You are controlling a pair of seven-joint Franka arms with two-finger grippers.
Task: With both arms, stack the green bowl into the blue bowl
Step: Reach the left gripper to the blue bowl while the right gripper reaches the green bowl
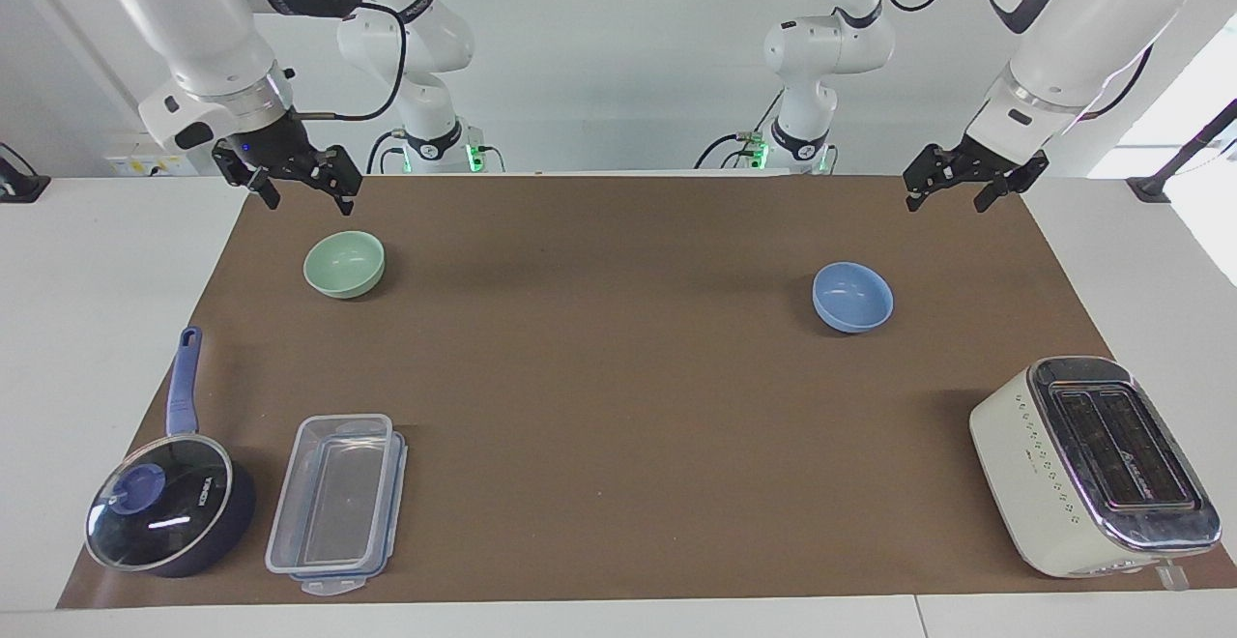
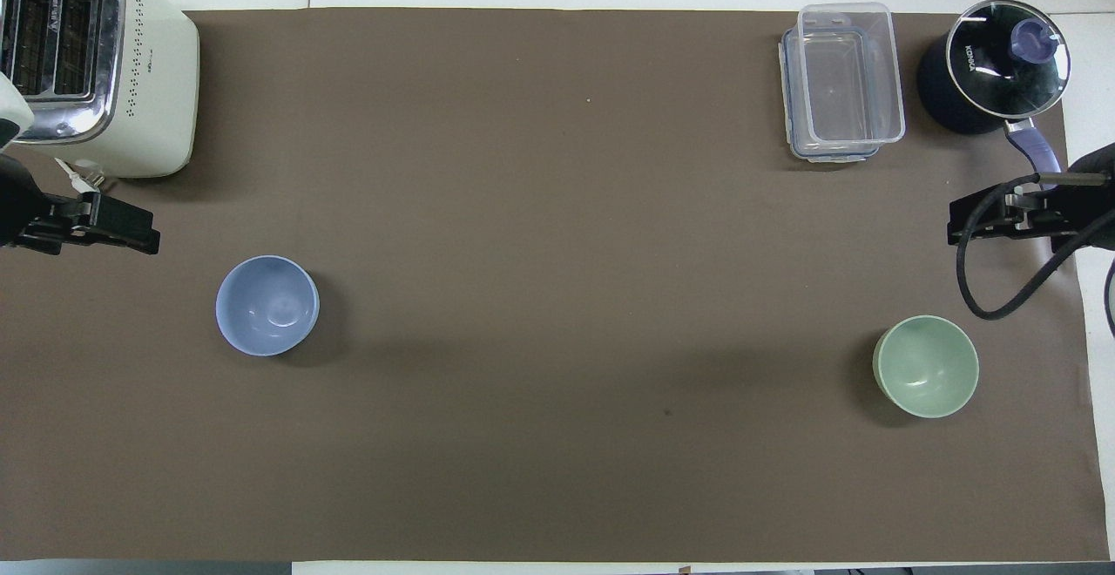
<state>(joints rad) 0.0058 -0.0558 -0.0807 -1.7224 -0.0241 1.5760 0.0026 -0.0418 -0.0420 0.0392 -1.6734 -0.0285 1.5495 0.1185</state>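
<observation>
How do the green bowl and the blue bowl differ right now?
The green bowl is pale mint; the blue bowl is light blue. The green bowl sits toward the right arm's end of the mat and nearer the robots; the blue bowl toward the left arm's end, slightly farther. Both are upright, empty, similar in size, untouched.

We held our right gripper (image 1: pixel 302 191) raised in the air at the right arm's end of the table, fingers spread apart and pointing down, the wrist tilted slightly inward. Our left gripper (image 1: pixel 949 193) hung raised at the left arm's end, its fingers also apart and angled down from a slanted forearm. Both of our grippers were empty and touched nothing.
</observation>
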